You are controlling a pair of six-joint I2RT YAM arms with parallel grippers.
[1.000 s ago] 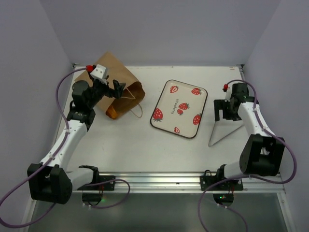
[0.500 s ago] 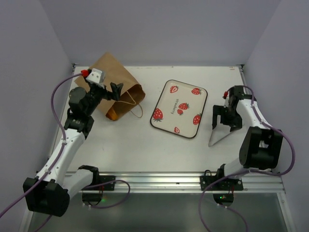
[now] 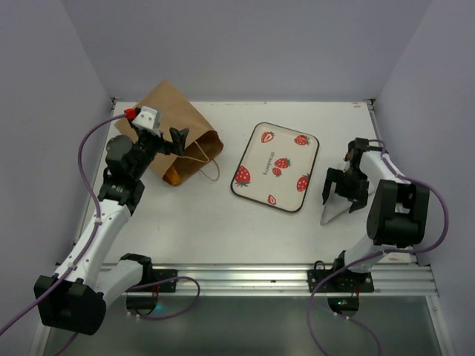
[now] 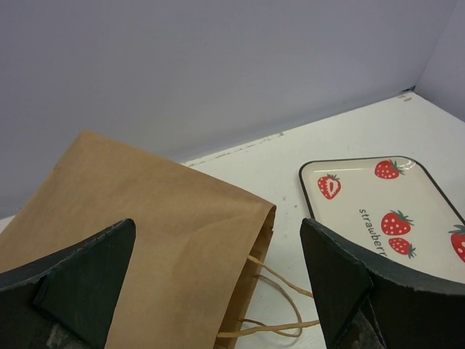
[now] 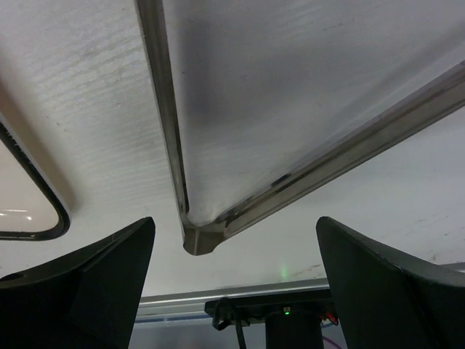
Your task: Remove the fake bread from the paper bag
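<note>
**Q:** Any writing readable?

**A:** Only on the strawberry-print tray (image 4: 378,211). The left wrist view is showing "strawber", and the finger on the right of that view is cutting off the rest. From above the word is small but reads "strawberry". No print is showing on the paper bag (image 3: 185,137).

**Q:** Where's the bread sitting?

**A:** Inside the bag. From above, the fake bread (image 3: 171,175) is showing only as an orange sliver at the bag's mouth, and I can't tell which piece. In the wrist view the bag's upper side is hiding it.

**Q:** And the bag?

**A:** It's lying on its side at the far left of the bench (image 3: 223,222), left of the tray. Its string handles (image 3: 209,167) are spilling out of the mouth onto the bench.

**Q:** My hands?

**A:** Your left hand (image 4: 217,225) is hanging over the bag near its mouth, jaws spread wide and gripping nothing. Your right hand (image 5: 234,222) is also spread wide with nothing in it, well apart from the bag. It's hovering over the corner of a grey V-shaped frame (image 3: 338,210) right of the tray. Whether the frame's inside is clear sheet or bare bench, I can't tell; the wrist view is blurring it.
</note>
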